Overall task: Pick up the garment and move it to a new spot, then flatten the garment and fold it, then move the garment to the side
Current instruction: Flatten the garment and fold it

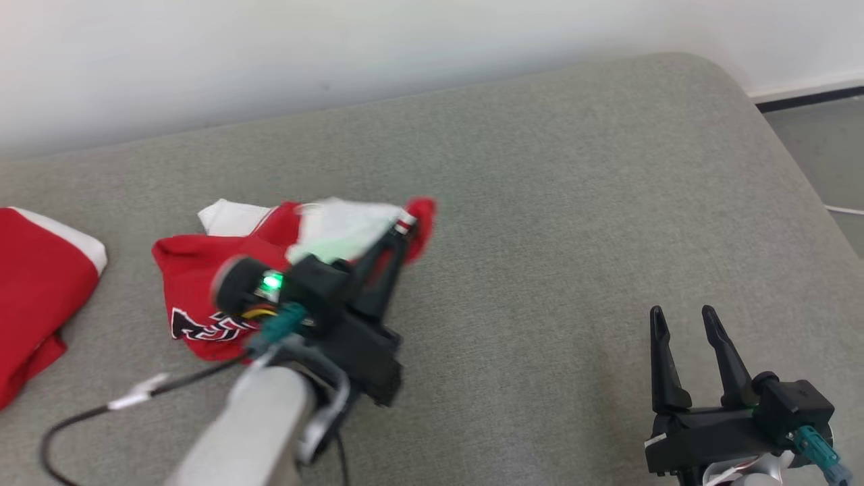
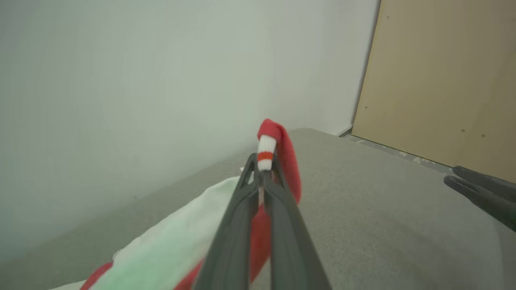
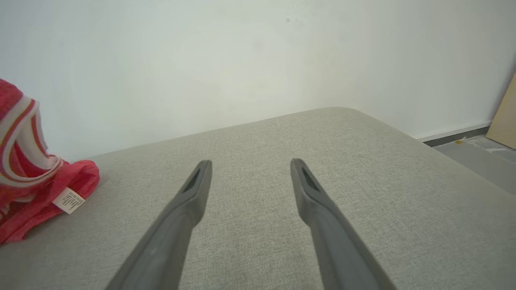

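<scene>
We see grey cushion [image 1: 574, 189] across head view, white wall [image 1: 270, 54] behind. Second red cloth [image 1: 34, 283] at far left edge, apart from ours. Garment [image 1: 189, 270], red/white w/ black lettering, lies bunched left of centre. Its long axis runs approx left-right: lettered end low at left, striped-trim end lifted, pointing right. Left gripper [image 1: 405, 226] fingers clamped on that raised trim end. Right gripper [image 1: 683, 317] at lower right over bare cushion, well apart from garment, fingers spread. Small white label [image 3: 69, 200] on fabric in right wrist view.
</scene>
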You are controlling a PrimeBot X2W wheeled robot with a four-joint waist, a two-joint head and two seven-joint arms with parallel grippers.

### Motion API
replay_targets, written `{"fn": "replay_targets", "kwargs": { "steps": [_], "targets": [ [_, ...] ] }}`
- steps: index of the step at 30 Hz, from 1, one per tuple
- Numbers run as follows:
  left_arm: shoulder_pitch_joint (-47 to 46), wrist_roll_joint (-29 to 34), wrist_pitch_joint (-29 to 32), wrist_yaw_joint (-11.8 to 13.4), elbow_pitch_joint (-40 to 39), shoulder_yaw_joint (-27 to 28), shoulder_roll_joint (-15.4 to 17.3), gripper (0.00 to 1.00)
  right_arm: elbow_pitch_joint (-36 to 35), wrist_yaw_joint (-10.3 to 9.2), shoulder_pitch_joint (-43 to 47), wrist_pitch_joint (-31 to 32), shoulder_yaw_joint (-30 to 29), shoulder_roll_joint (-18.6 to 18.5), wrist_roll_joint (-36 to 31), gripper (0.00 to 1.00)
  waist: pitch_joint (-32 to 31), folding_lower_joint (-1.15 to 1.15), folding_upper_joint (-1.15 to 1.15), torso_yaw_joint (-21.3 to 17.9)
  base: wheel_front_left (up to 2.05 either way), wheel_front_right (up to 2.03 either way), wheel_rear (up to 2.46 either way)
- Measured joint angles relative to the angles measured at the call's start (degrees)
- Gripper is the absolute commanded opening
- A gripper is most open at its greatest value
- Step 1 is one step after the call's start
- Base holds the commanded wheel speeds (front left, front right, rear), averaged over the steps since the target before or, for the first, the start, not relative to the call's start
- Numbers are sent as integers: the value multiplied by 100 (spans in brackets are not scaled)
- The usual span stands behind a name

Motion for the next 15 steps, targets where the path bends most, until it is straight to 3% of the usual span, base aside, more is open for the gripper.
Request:
{"fn": "replay_targets", "kwargs": {
  "steps": [6,11,12,13,14,15],
  "targets": [
    [1,126,-237,-111,957,-737,-638,0,24,0,-82,0,0,0,0,100,91,1,0,-228,0,0,0],
    [4,112,-401,-189,1680,-1443,-911,0,41,0,-91,0,-14,-1,-2,100,155,1,0,-346,0,0,0],
    [3,89,-450,-190,1812,-1559,-929,14,41,0,-94,1,-13,0,-9,100,165,1,0,-358,0,0,0],
    [-2,60,-485,-191,1950,-1675,-940,63,43,0,-102,0,-7,0,-9,100,173,1,0,-365,0,0,0],
    [-4,16,-519,-193,2051,-1760,-958,100,42,0,-110,0,-10,0,-12,100,174,1,0,-367,0,0,0],
    [-16,-33,-569,-194,2151,-1834,-966,100,42,0,-117,0,-12,0,-16,100,171,1,0,-361,0,0,0]
  ]
}}
